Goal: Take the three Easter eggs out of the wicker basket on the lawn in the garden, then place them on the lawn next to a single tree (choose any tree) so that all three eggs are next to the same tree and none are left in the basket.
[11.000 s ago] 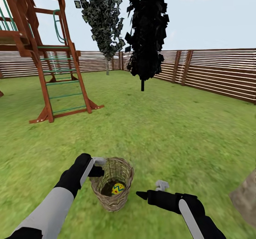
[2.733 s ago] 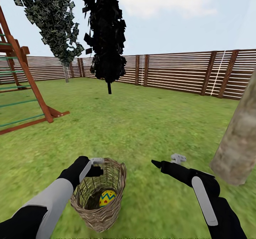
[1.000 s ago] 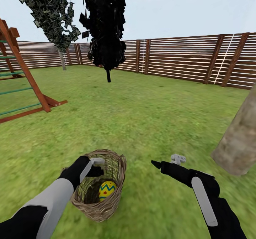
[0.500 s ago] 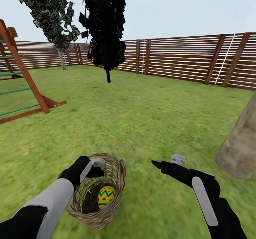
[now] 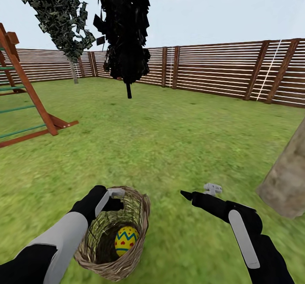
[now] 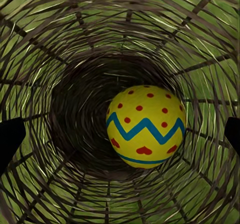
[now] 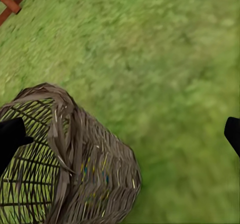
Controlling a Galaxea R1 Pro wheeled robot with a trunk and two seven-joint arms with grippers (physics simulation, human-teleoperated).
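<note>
The wicker basket (image 5: 139,216) hangs tilted at my left hand, its mouth turned toward my left gripper (image 5: 116,203). That gripper reaches into the mouth, and its fingertips (image 6: 10,139) stand far apart, open, touching nothing I can see. One yellow Easter egg (image 5: 126,241) with red dots and a blue zigzag lies deep against the basket's woven wall (image 6: 60,49); it is the same egg (image 6: 146,126) straight ahead of the fingers. Any other eggs are hidden. My right gripper (image 5: 186,195) hovers open over the lawn (image 5: 169,140), to the right of the basket (image 7: 95,169).
The thick pale tree trunk (image 5: 286,182) rises at the right edge, a short way beyond my right arm. A narrow black tree (image 5: 127,42) and a leafy one (image 5: 59,17) stand far off. A wooden play frame (image 5: 29,102) is at left; the slat fence (image 5: 220,68) rings the garden.
The basket has swung lower and closer to me, its mouth tipping further up, and the egg has slid with it. The view has crept slightly; both arms keep their pose.
</note>
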